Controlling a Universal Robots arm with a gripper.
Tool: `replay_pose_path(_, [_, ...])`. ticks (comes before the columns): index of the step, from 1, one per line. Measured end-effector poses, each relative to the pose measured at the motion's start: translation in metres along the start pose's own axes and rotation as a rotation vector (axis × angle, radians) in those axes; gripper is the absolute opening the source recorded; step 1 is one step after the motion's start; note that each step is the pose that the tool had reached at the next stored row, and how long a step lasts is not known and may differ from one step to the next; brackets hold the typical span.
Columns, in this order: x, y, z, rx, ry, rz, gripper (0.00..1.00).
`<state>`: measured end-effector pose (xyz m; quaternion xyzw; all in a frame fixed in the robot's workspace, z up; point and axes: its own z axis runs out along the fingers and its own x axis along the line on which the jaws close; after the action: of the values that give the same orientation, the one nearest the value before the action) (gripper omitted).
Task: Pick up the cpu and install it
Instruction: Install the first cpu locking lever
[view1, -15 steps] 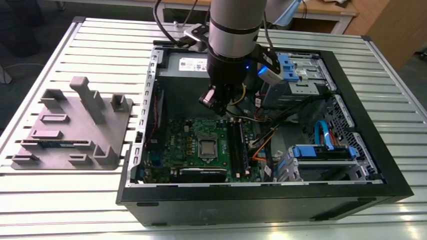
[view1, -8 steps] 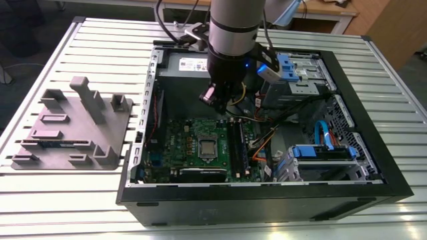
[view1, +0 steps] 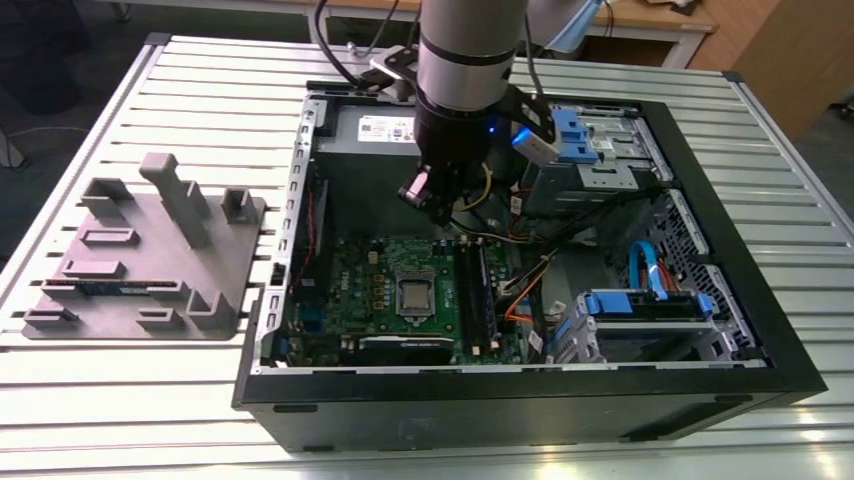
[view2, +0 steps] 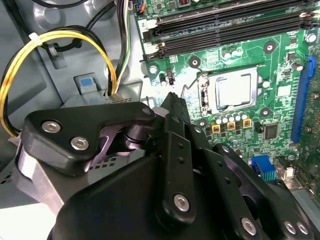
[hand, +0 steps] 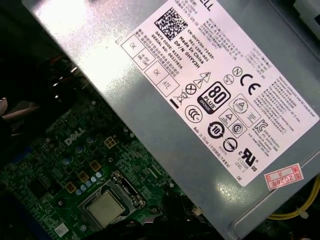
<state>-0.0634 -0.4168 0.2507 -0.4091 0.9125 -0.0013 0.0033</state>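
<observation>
The cpu (view1: 415, 293) is a small silvery square lying flat in the socket in the middle of the green motherboard (view1: 358, 268), inside the open computer case. It also shows in both wrist views, cpu (view2: 234, 90) and cpu (hand: 106, 208). My gripper (view1: 430, 205) hangs above the board's far edge, beside the power supply (view1: 380, 128), well clear of the cpu. In the second wrist view its black fingers (view2: 175, 130) meet at a point with nothing between them, gripper (view2: 172, 97).
The black case (view1: 534, 400) lies on a slatted white table (view1: 134, 400). Yellow and black cables (view2: 60, 40), memory slots (view1: 474, 290) and blue drive bays (view1: 641, 305) crowd the space around the board. A grey parts fixture (view1: 134, 260) stands at the exterior view's left.
</observation>
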Motion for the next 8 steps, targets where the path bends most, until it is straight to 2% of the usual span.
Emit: replay_pose_path(8, [-0.0006,0.0007,0.0039,0.0001,0.0004,0.001,0.10])
